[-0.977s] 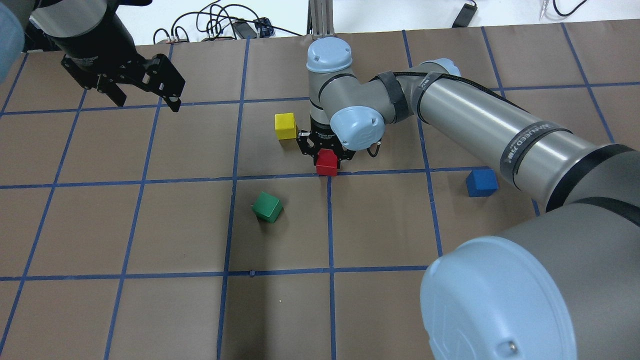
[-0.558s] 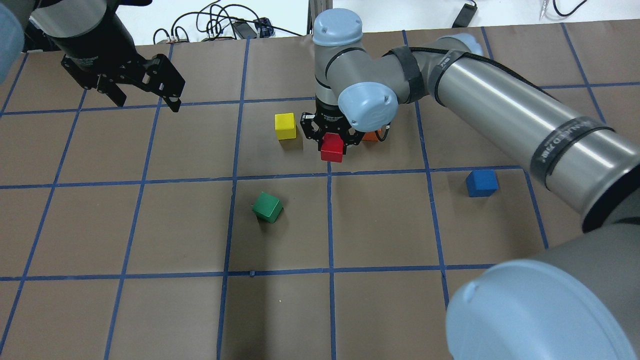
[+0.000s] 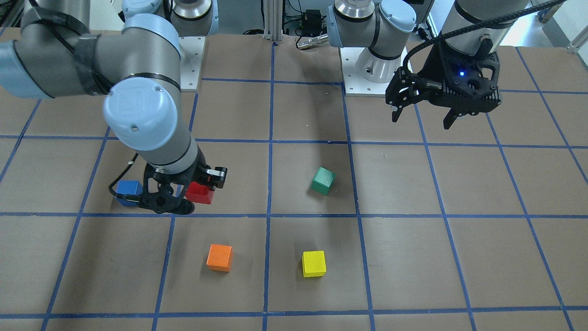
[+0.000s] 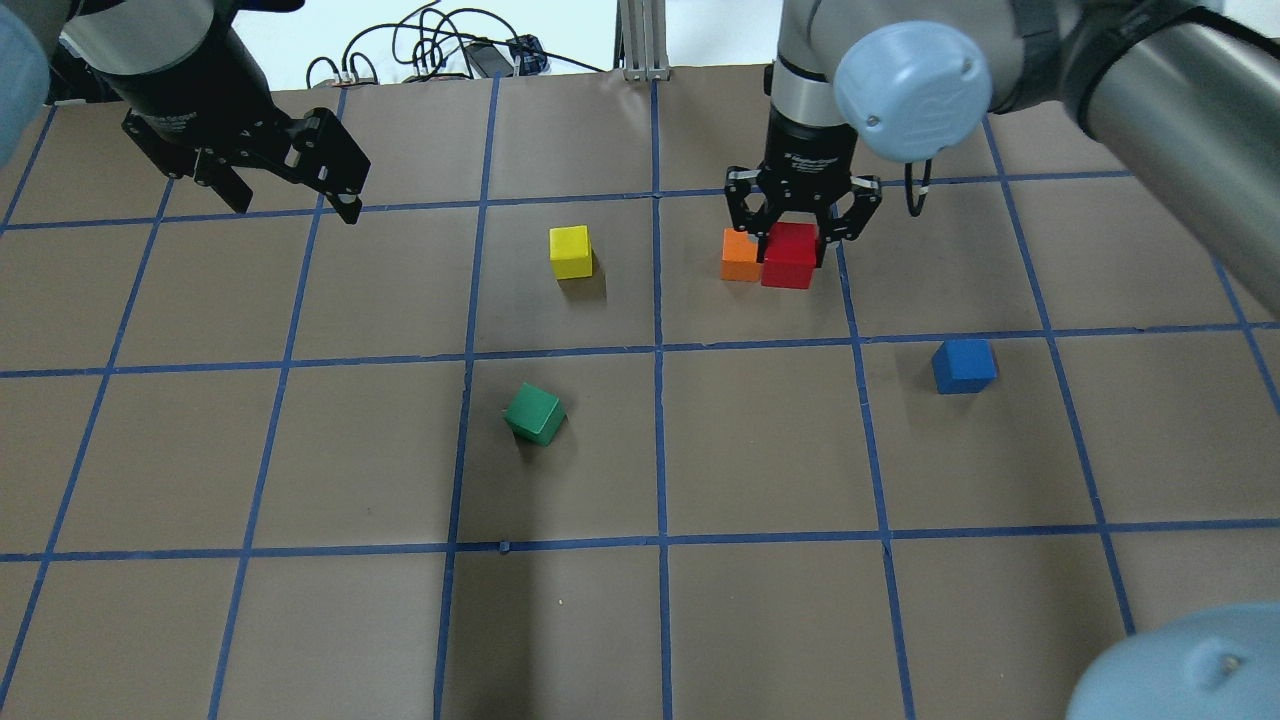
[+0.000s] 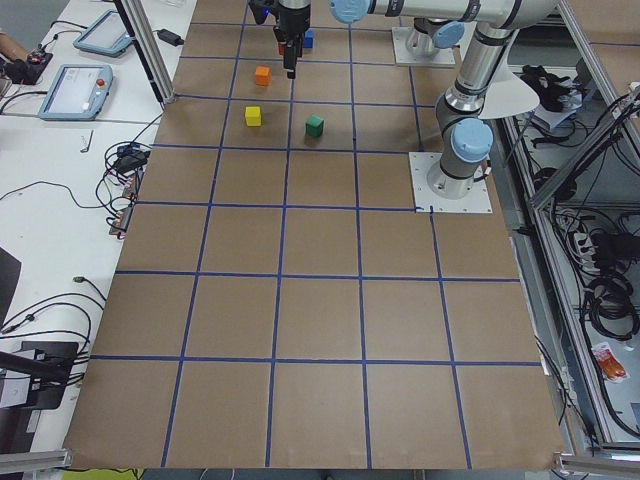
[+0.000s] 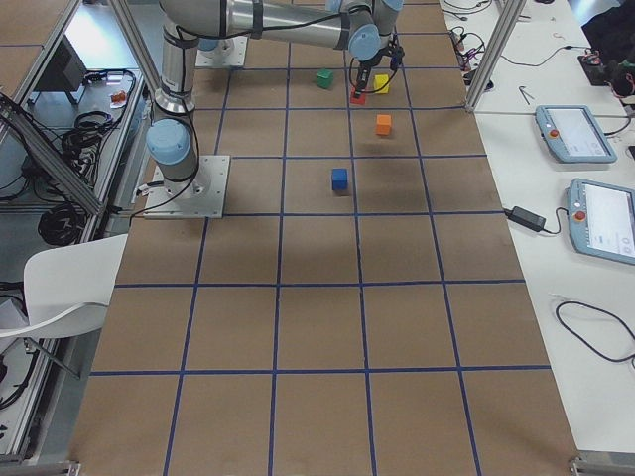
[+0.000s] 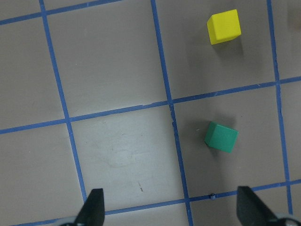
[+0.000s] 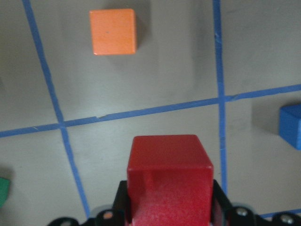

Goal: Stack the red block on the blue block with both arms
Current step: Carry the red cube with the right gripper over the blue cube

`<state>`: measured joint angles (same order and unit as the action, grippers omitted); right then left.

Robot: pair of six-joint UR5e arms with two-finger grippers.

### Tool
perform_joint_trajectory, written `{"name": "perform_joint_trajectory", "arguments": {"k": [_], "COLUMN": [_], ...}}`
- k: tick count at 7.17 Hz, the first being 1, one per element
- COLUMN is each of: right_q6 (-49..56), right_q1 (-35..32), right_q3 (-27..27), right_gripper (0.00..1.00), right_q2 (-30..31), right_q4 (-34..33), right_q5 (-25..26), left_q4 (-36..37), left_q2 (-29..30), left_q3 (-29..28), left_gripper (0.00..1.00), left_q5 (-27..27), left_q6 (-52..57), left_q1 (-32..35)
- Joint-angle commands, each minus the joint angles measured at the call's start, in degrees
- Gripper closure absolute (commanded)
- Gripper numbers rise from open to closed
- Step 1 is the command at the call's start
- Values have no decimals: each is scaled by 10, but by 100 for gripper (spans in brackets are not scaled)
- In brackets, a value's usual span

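Note:
My right gripper (image 4: 795, 240) is shut on the red block (image 4: 789, 258) and holds it above the table. The red block fills the lower middle of the right wrist view (image 8: 169, 174). The blue block (image 4: 963, 365) sits alone on the table to the right of and nearer than the held block. It shows at the right edge of the right wrist view (image 8: 291, 127) and beside the gripper in the front view (image 3: 128, 189). My left gripper (image 4: 294, 208) is open and empty, hovering at the far left, well away from both blocks.
An orange cube (image 4: 738, 255) lies just left of the held red block. A yellow cube (image 4: 571, 251) and a tilted green cube (image 4: 534, 413) lie mid-table. Cables lie beyond the table's far edge.
My right arm has lifted the red block and carried it to the right and away, past the orange cube, which is now uncovered. The left arm has not moved.

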<state>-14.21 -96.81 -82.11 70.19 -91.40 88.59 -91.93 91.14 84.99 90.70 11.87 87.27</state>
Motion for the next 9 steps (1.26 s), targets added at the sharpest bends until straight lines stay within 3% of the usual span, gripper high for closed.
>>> {"name": "perform_joint_trajectory", "arguments": {"k": [1,5,9], "right_q6": [93,235,288], "right_q1": [60,175,209], "right_q3": [-20,-125,-248], "right_gripper": [100,100,100], "right_q2": [31,72,75], "right_q4": [37,-28,-214], "right_q5": [36,40,40], "left_q4": [0,0,0], "left_q2": [0,0,0], "left_q3": [0,0,0], "left_gripper": [0,0,0], "left_q5": [0,0,0], "left_q6": [0,0,0], "left_q1": [0,0,0]}}
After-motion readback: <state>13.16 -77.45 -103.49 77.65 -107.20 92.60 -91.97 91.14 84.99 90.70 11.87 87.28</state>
